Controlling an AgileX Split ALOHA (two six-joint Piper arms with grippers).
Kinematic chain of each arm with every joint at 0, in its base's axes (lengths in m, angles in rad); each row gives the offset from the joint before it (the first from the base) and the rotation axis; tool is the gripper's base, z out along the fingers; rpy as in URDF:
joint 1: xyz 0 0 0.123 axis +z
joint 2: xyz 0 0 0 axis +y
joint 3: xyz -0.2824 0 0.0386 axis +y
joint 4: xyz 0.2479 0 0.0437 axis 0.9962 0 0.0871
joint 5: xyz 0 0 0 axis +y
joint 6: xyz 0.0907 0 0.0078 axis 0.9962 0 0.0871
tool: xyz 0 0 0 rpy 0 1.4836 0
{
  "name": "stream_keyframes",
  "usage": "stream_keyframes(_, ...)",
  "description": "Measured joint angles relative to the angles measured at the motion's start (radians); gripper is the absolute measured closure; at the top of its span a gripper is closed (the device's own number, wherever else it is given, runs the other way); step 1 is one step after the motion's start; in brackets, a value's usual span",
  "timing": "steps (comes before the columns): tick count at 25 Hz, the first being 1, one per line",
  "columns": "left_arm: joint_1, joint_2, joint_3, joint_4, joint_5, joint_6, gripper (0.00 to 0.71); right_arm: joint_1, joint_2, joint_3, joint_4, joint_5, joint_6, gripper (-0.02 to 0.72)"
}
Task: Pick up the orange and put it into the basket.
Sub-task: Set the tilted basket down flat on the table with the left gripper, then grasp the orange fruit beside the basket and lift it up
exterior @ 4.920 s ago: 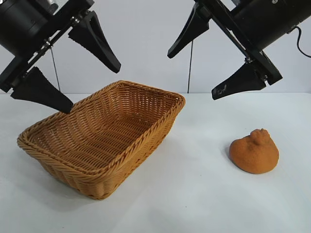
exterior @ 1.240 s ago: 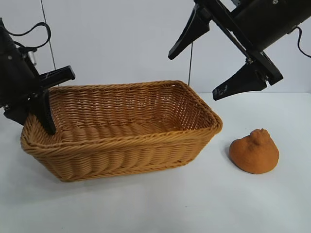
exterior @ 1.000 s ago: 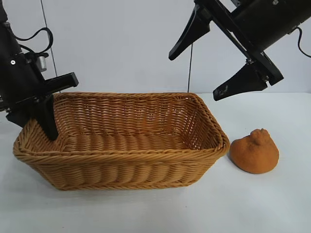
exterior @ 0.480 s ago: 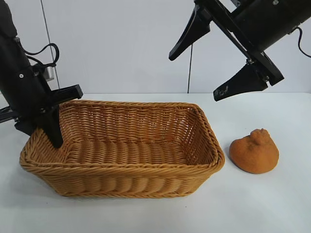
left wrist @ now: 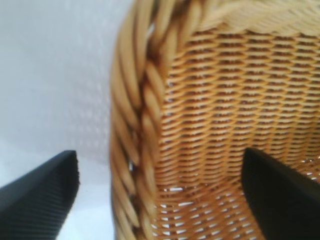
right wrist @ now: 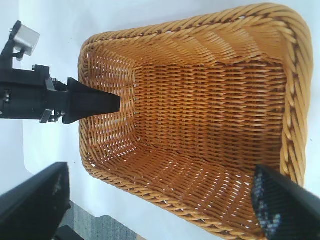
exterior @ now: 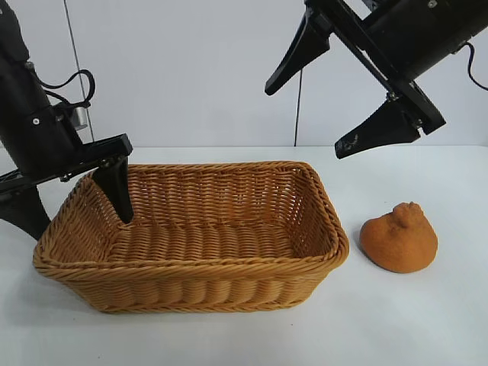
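Observation:
The tan wicker basket (exterior: 229, 166) stands on the white table at centre left. My left gripper (exterior: 72, 204) is open and straddles the basket's left end wall, one finger inside and one outside; the left wrist view shows the braided rim (left wrist: 135, 100) between the apart fingers (left wrist: 37, 195). The burnt-orange lumpy orange (exterior: 399, 238) lies on the table just right of the basket, untouched. My right gripper (exterior: 303, 123) is open and empty, high above the basket's right end and the orange. Its wrist view looks down into the empty basket (right wrist: 295, 100).
The table is white with a pale wall behind it. The left arm's black finger (right wrist: 90, 102) reaches into the basket's end in the right wrist view. A narrow gap of table separates the basket from the orange.
The left gripper, shut on the basket's left wall earlier, swung the basket round to lie lengthwise beside the orange, then opened. The right arm and the orange have not moved.

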Motion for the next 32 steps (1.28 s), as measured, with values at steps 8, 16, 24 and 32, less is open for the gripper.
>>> stream_keyframes(8, 0.0, -0.177, 0.0, 0.088, 0.041, 0.0, 0.037, 0.0, 0.0, 0.0, -0.005, 0.002, 0.0, 0.027)
stream_keyframes(16, 0.087, -0.315, -0.002, 0.279, 0.066, -0.005, 0.037, 0.0, 0.0, 0.0, -0.006, 0.002, 0.0, 0.027)
stream_keyframes(24, 0.17, -0.321, -0.006, 0.361, 0.154, -0.005, 0.037, 0.0, 0.0, 0.0, -0.007, 0.002, 0.0, 0.027)
stream_keyframes(32, 0.17, -0.343, -0.005, 0.358, 0.263, -0.005, 0.037, 0.0, 0.0, 0.0, -0.007, 0.002, 0.0, 0.027)
